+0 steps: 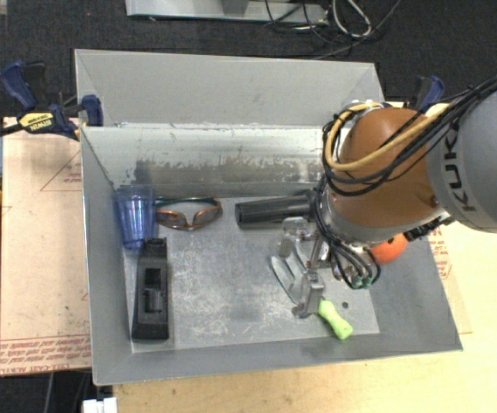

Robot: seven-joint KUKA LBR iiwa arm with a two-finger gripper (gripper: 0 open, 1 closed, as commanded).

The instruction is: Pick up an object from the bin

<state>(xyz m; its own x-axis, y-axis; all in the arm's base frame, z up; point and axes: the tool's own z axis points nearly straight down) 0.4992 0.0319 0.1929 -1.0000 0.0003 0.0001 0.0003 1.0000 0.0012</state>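
My gripper (307, 304) hangs low over the bin's right half, near the front wall. Its tip is just left of a small light-green stubby piece (337, 323) that lies on the floor at the front right; I cannot tell whether they touch. A black cylinder (270, 212) lies on its side behind the gripper, near the back wall. I see nothing held by the gripper.
At the left stand a clear blue cup (132, 218) and a black tape dispenser (151, 292). Orange-tinted safety glasses (187, 214) lie beside the cup. A bright orange rounded thing (391, 248) peeks out under the arm at the right. The arm hides the bin's right rear part.
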